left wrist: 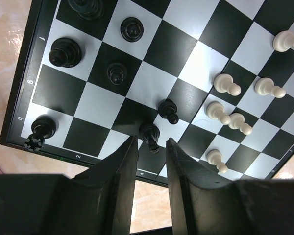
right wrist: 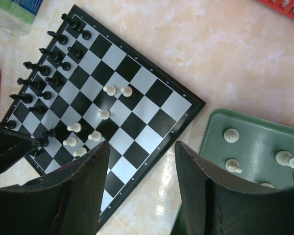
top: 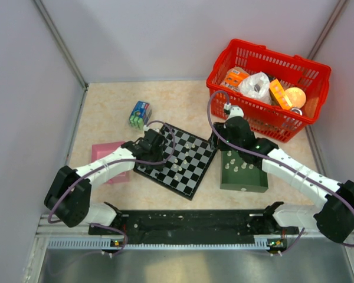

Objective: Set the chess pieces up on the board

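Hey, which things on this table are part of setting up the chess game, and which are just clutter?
For the job: board, dark pieces, pale pieces, green tray holding more of them.
Just lying about: red basket, pink tray, small box.

Bright, even overhead light. Grey sheen on the glossy black-and-silver checked chessboard (left wrist: 183,98) ahead of the left claw (left wrist: 151,143); shadows there short, soft. Claw's fingers (left wrist: 112,196) dark, slightly blurred; board sharp.

Left wrist view's top edge crops 1 dark piece (left wrist: 86,7).
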